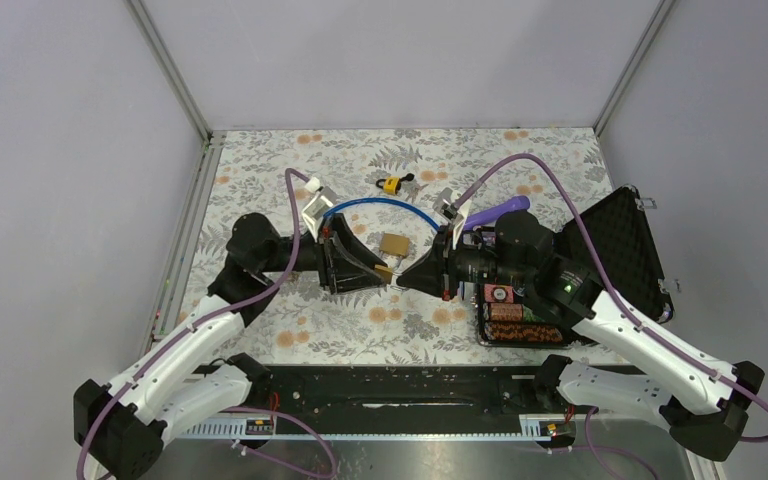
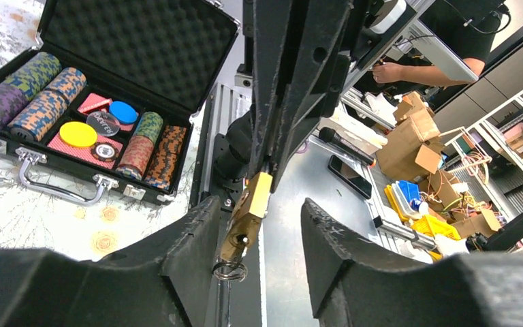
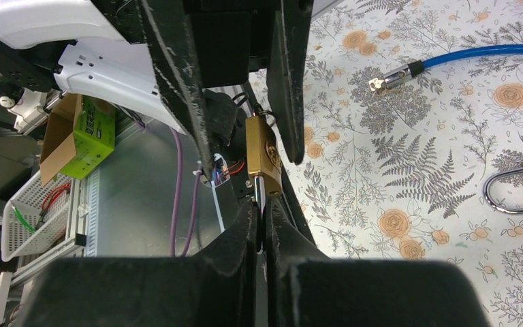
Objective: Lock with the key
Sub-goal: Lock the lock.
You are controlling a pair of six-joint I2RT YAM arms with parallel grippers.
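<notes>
A brass padlock (image 1: 385, 272) hangs in the air between my two grippers at the table's middle. My right gripper (image 1: 407, 275) is shut on the silver shackle end of it; in the right wrist view the padlock (image 3: 262, 151) stands just past my closed fingertips (image 3: 263, 204). In the left wrist view the padlock (image 2: 248, 208) points its keyhole end at the camera, with a small key ring (image 2: 230, 271) hanging there; the key itself is hard to make out. My left gripper (image 2: 260, 211) is open, its jaws on either side of the padlock, the left finger (image 2: 197, 238) close beside it.
A second brass padlock (image 1: 394, 243) lies on the floral cloth just behind the grippers. A small yellow lock (image 1: 392, 184) and a blue cable (image 1: 380, 203) lie farther back. An open black poker chip case (image 1: 610, 250) sits at the right.
</notes>
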